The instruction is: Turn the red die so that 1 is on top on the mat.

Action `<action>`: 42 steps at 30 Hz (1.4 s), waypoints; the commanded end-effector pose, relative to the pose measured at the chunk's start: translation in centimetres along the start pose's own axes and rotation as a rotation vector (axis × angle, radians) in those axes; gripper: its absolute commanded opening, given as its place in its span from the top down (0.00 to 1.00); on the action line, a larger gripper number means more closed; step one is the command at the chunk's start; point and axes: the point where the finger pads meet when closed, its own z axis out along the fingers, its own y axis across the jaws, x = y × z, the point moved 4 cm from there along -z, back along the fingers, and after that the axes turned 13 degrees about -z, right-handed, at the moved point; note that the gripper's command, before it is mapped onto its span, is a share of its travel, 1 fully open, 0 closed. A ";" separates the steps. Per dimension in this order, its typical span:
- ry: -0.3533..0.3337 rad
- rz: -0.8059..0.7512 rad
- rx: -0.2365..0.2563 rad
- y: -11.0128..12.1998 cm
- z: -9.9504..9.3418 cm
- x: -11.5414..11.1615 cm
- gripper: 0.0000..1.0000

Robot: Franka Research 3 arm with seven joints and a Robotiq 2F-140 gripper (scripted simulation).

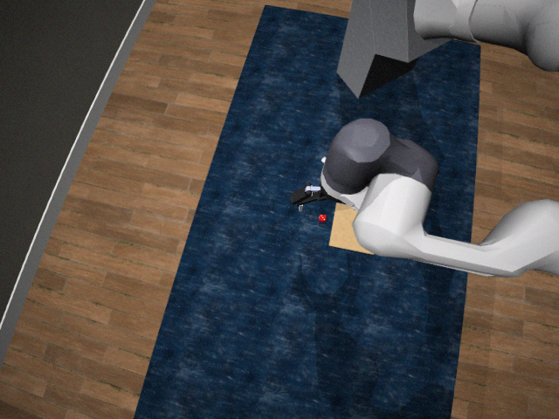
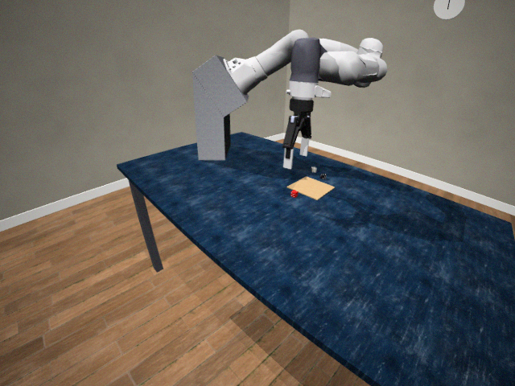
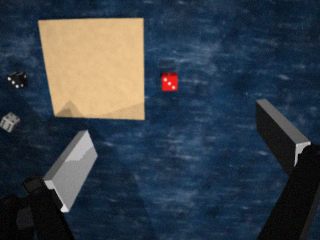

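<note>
The red die (image 3: 170, 82) lies on the blue table cloth just off the edge of the tan mat (image 3: 95, 67), apart from it; it also shows in the overhead view (image 1: 322, 218) and the side view (image 2: 293, 193). Its top shows three pips. The mat (image 2: 311, 187) lies flat; the arm hides part of it in the overhead view (image 1: 345, 227). My gripper (image 3: 170, 130) is open and empty, well above the table (image 2: 296, 155), with the red die ahead of the fingers. A black die (image 3: 17, 80) and a white die (image 3: 9, 122) lie off the mat's side opposite the red die.
The grey robot base (image 2: 214, 112) stands at the back of the table. The arm's forearm (image 1: 406, 216) reaches over the mat. The black die (image 2: 323, 176) and white die (image 2: 314, 169) sit close together on the cloth.
</note>
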 end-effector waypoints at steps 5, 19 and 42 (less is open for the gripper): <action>0.008 -0.234 -0.001 0.0 0.2 0.3 0.00; 0.008 -0.481 -0.003 0.1 0.5 0.3 0.00; 0.007 -0.846 -0.005 0.1 1.0 0.3 0.00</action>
